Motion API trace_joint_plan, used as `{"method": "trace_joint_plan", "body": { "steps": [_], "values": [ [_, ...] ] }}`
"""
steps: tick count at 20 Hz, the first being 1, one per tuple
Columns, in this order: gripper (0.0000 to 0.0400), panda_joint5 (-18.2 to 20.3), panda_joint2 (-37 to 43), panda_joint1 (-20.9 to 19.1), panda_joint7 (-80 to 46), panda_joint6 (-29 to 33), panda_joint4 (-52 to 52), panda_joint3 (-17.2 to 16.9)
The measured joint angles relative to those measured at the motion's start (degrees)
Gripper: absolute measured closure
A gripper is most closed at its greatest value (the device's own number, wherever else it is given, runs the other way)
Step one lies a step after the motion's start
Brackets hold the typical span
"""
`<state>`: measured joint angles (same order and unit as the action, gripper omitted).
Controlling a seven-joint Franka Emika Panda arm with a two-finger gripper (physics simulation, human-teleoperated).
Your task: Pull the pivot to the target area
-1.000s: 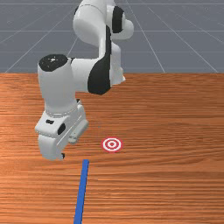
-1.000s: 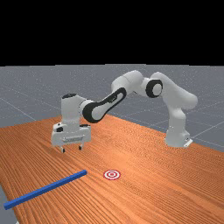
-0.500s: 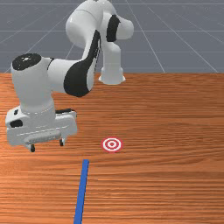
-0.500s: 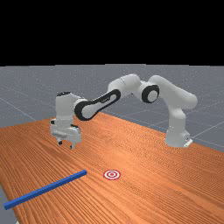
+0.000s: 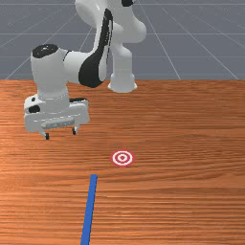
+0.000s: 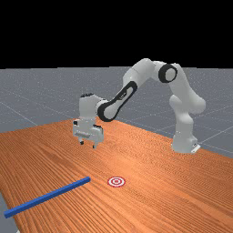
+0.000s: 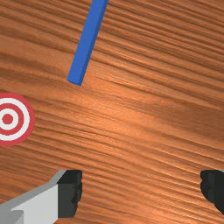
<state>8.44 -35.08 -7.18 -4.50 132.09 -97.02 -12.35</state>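
Note:
In the front view my gripper (image 5: 61, 134) hangs above the table, behind the blue bar (image 5: 89, 208) and off to the left. Its fingers stand wide apart with nothing between them, as also shows in the wrist view, where the gripper (image 7: 141, 188) frames bare wood. The long, straight blue bar lies flat; its near end (image 7: 81, 72) is ahead of the fingers, clear of both. The red-and-white round target (image 5: 122, 158) is flat on the table, to the right of the bar's far end in the front view, apart from it.
The arm's base (image 6: 184, 144) stands on the table (image 6: 150, 191) at the far view's right. From there the raised arm reaches across above the wood. The bar's other end lies near the table's edge in the far view's lower left.
My hand has drawn back toward the arm's base since half a second ago, and its heading has turned since a second ago. The bar and the target have stayed put.

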Motion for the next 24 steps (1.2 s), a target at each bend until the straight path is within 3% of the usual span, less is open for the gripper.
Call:
{"method": "trace_joint_plan", "body": {
  "steps": [1, 2, 7, 10, 12, 13, 17, 18, 24],
  "values": [
    [0.0000, -0.4, 2.0, -0.3, 2.2, 1.4, -3.3, 0.2],
    [0.0000, 2.6, 5.8, -2.5, 9.4, 10.6, -10.9, 2.8],
    [0.0000, 0.7, 2.3, -5.2, 11.2, 3.5, -4.0, 0.7],
    [0.0000, 0.2, -1.1, -6.3, 14.5, 0.6, 2.1, 1.6],
    [0.0000, 0.0, -9.9, -7.0, 14.1, -6.3, 18.0, 2.4],
    [0.0000, 0.0, -17.8, -7.6, 12.1, -12.7, 32.6, 2.7],
    [0.0000, 0.5, -18.3, -6.9, 8.2, -12.7, 32.8, 2.2],
    [0.0000, 0.0, -22.4, -7.8, 11.1, -16.2, 40.7, 3.0],
    [0.0000, -0.7, -16.4, -2.3, 6.5, -11.2, 29.3, 3.0]
  ]
}}
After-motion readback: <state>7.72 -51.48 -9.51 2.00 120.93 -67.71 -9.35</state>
